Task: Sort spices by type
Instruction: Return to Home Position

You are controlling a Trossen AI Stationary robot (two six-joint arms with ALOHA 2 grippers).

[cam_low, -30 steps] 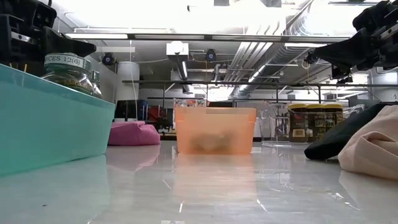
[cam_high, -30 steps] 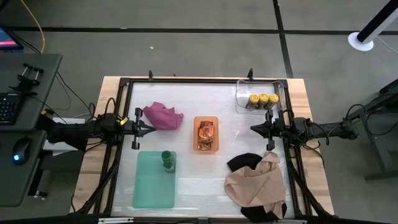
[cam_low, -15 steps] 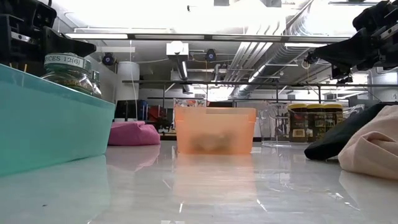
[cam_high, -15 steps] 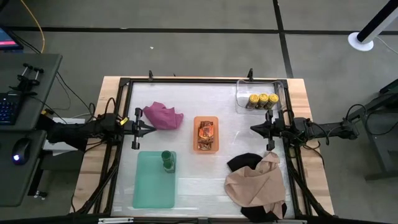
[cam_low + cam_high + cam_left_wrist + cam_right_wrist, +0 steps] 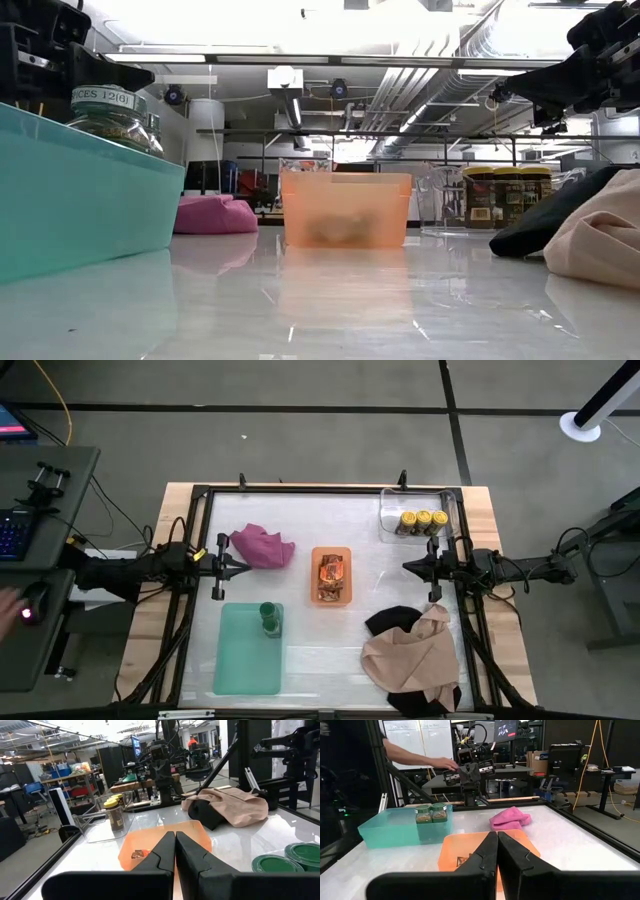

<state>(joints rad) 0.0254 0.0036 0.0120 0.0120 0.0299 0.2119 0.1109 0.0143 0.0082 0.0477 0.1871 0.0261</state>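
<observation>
Two green-lidded jars (image 5: 269, 616) stand in the far right corner of a teal tray (image 5: 245, 660). Orange-and-black packets (image 5: 332, 573) lie in an orange tray (image 5: 345, 552) at mid-table. Three yellow-lidded jars (image 5: 422, 521) stand in a clear bin (image 5: 388, 510) at the far right corner. My left gripper (image 5: 247, 567) hovers shut above the table's left side, beside the magenta cloth (image 5: 262, 545), and points right. My right gripper (image 5: 405, 567) hovers shut at the right side and points left. In each wrist view the fingers, left (image 5: 175, 840) and right (image 5: 497, 840), meet over the orange tray.
A tan cloth (image 5: 410, 655) lies heaped on a black cloth (image 5: 390, 622) at the near right corner. A black frame (image 5: 300, 488) rims the table. A person's arm (image 5: 415, 754) reaches in behind the left arm, and a hand (image 5: 8, 605) is at the desk's mouse.
Both arms have kept still. A person's hand has come to the mouse on the desk left of the table.
</observation>
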